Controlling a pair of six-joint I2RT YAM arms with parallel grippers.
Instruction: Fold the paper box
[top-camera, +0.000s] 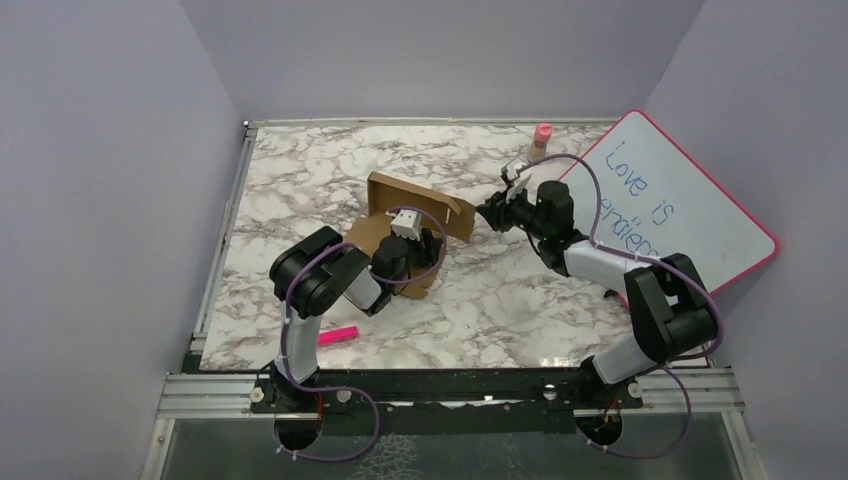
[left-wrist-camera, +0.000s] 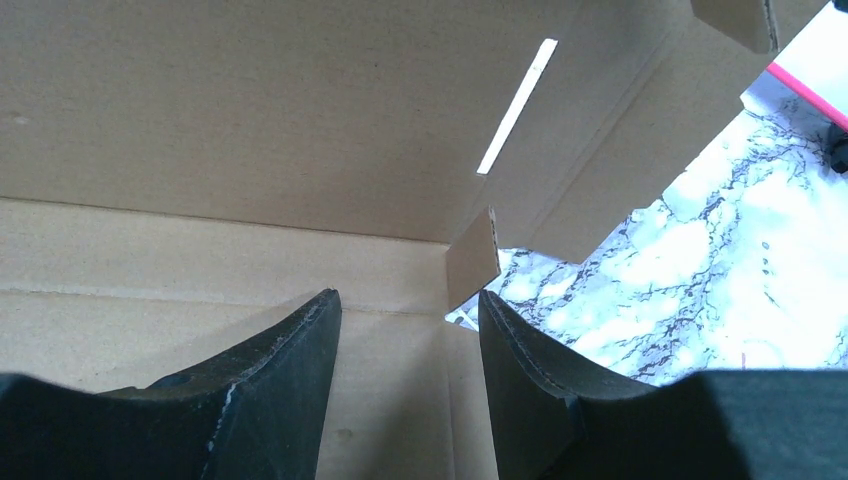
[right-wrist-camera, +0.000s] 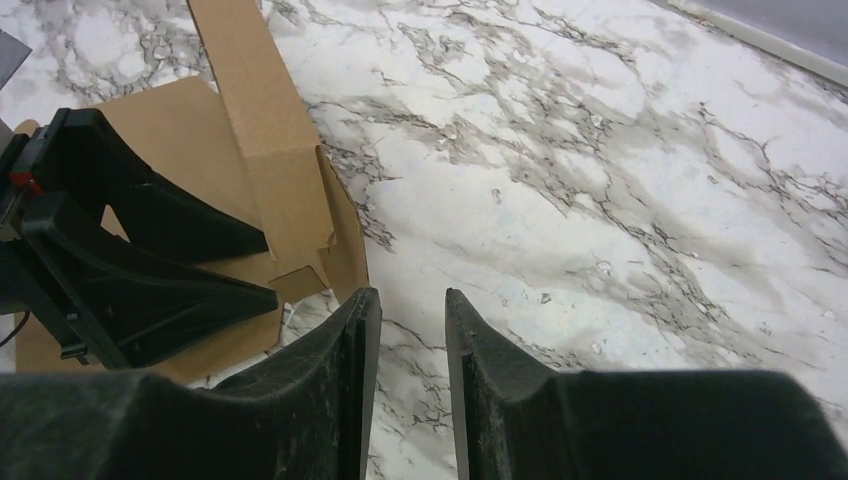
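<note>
The paper box (top-camera: 400, 200) is plain brown cardboard, lying partly folded at the table's middle with its long back wall raised. My left gripper (top-camera: 428, 243) is open, with both fingers down inside the box. In the left wrist view the left gripper (left-wrist-camera: 410, 300) is over the box floor (left-wrist-camera: 400, 400), facing a wall (left-wrist-camera: 250, 120) with a slit (left-wrist-camera: 516, 105). My right gripper (top-camera: 492, 212) hovers just off the box's right end. In the right wrist view the right gripper (right-wrist-camera: 412, 295) is slightly open and empty above the marble, beside a raised box flap (right-wrist-camera: 270, 150).
A pink-framed whiteboard (top-camera: 690, 200) leans at the right. A pink-capped bottle (top-camera: 541, 140) stands at the back. A pink marker (top-camera: 338, 335) lies near the left arm's base. Grey walls enclose the marble table (top-camera: 520, 290).
</note>
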